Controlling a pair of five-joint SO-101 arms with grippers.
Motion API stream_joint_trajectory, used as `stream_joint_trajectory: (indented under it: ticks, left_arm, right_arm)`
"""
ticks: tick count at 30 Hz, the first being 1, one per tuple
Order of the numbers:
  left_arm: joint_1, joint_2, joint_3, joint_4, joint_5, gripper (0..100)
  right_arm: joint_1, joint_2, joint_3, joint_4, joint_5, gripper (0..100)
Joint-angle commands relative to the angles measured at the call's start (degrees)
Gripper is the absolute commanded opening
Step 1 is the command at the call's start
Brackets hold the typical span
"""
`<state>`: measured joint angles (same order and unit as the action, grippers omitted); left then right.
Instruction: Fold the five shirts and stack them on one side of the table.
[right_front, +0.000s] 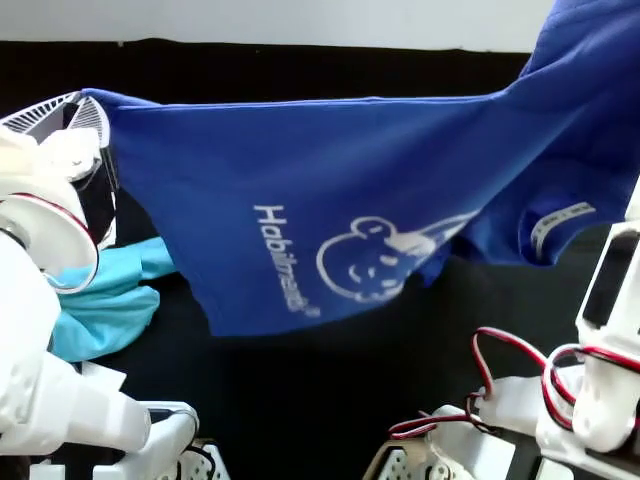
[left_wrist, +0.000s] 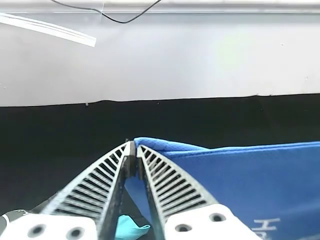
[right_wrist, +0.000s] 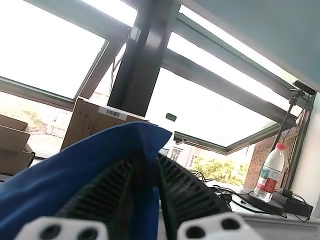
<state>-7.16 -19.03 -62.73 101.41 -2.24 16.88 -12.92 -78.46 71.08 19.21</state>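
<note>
Shirt (right_front: 300, 170) (blue cloth), pinched, ribbed left hand (left_wrist: 134, 147)

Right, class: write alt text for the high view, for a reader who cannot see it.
A blue shirt with a white cartoon print hangs stretched above a black table, one corner pinched in the left gripper, the far end running off the upper right corner. A crumpled turquoise shirt lies on the table at the left.

Looks like a lab workroom: cardboard boxes (right_wrist: 16, 141), loose cables (right_wrist: 221, 192), a water bottle (right_wrist: 267, 173) under big windows (right_wrist: 47, 47)
</note>
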Motion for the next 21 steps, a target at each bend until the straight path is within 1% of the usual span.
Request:
stream_joint_trajectory:
  ticks: [1,9,13,17,21]
  left_arm:
    - [-0.6,1.0,-0.6,-0.2,-0.1,1]
    - [-0.3,4.4,-0.9,-0.2,0.1,1]
    - [-0.3,3.1,-1.0,-0.2,0.1,1]
    - [-0.3,0.0,-0.9,-0.2,0.1,1]
    - [-0.6,-3.6,-0.9,-0.2,0.0,1]
  right_arm:
    - [-0.5,0.3,3.4,-2.1,-0.2,0.5]
    - [-0.5,-0.1,13.9,-1.5,-0.3,0.5]
    - [-0.3,-1.0,11.5,-0.7,-0.2,0.5]
    - [-0.5,-4.7,9.7,3.1,-0.2,0.5]
    - [-0.4,-8.7,10.2,3.7,-0.2,0.5]
